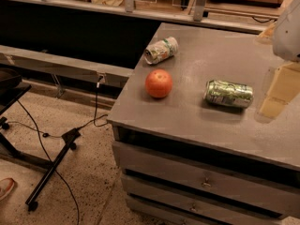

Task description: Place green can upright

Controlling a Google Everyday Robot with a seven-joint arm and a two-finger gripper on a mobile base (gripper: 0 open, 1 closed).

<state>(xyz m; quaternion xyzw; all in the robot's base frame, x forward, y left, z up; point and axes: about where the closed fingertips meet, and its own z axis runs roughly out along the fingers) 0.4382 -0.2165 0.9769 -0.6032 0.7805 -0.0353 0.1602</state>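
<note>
The green can [228, 93] lies on its side on the grey table top [187, 116], right of centre, with its silver top facing left. It is shiny green with pale markings. My gripper [280, 89] comes in from the right edge of the view, just right of the can and well above the table, and it holds nothing. A white part of my arm [288, 29] shows above it.
An orange fruit [159, 83] sits left of the green can. A paler, dented whitish-green can [161, 50] lies on its side further back. The table has drawers below its front edge. A black stand and cables are on the floor at left.
</note>
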